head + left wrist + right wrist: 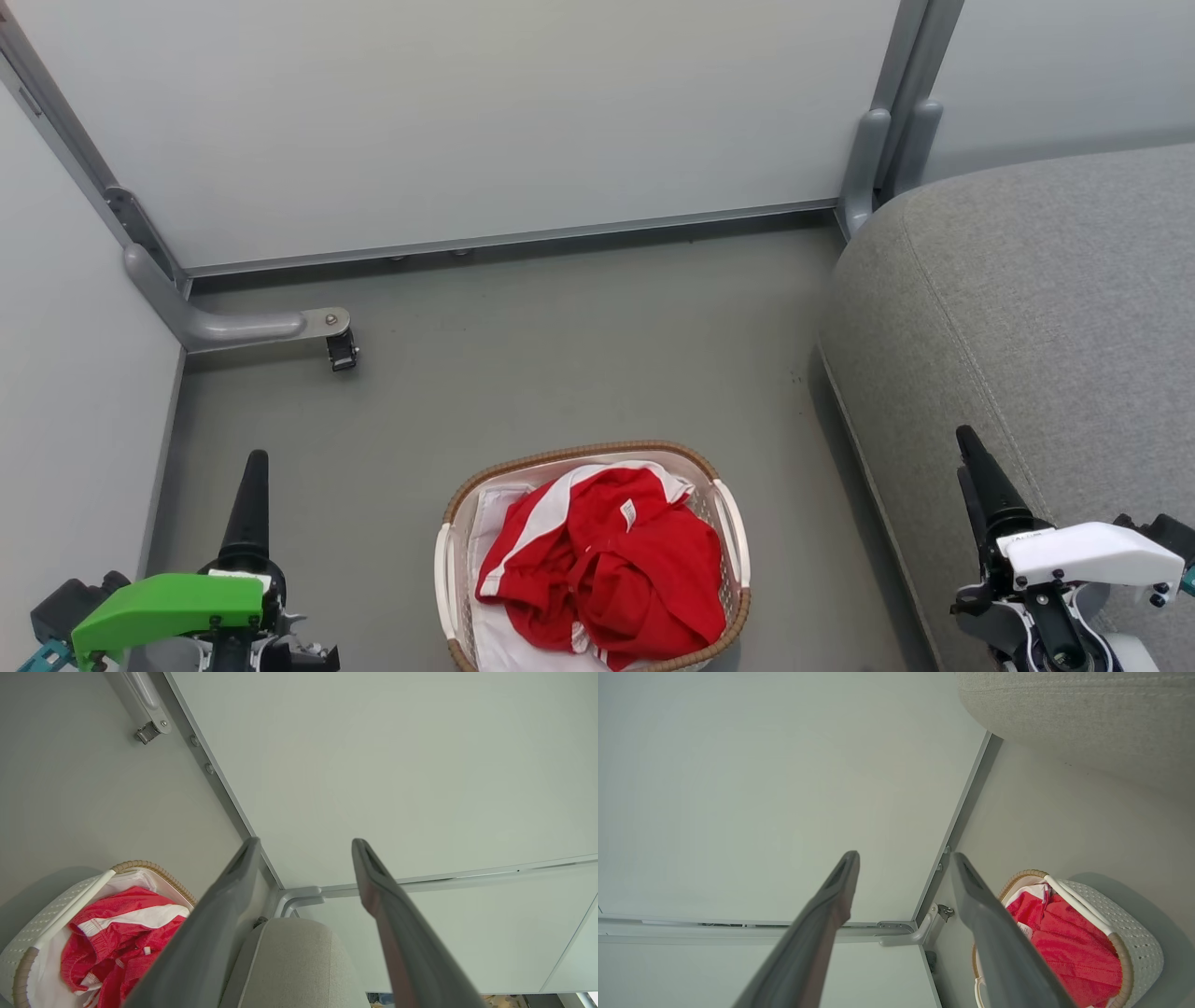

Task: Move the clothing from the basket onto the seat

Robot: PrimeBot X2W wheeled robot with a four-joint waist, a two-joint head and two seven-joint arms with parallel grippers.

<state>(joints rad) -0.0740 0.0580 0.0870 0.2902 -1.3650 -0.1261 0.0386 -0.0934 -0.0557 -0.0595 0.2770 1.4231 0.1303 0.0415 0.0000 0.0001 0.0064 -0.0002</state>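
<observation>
My left pincer (256, 467) hangs released at the lower left, well apart from the basket (446, 560), with nothing between its 2 fingers. The basket stands on the floor (560, 355) in the middle. The clothes (607, 551) are heaped inside it, red cloth with white panels tangled on a white liner (485, 523). To the right is the seat (1027, 308), with no red on the part I see. My right pincer (971, 453) hangs released by its front edge.

I judge this is step 1, with no piece lifted yet. Next, 1 pincer must dip into the heap, pinch red cloth and not liner, lift clear of the rim and carry right.

From the head my fingers stand edge-on and the gap is unreadable, while each wrist view shows them spread wide. The head view gives the whole heap and a small label (628, 511). The left wrist view gives a white stripe, the right the basket's perforated wall.
</observation>
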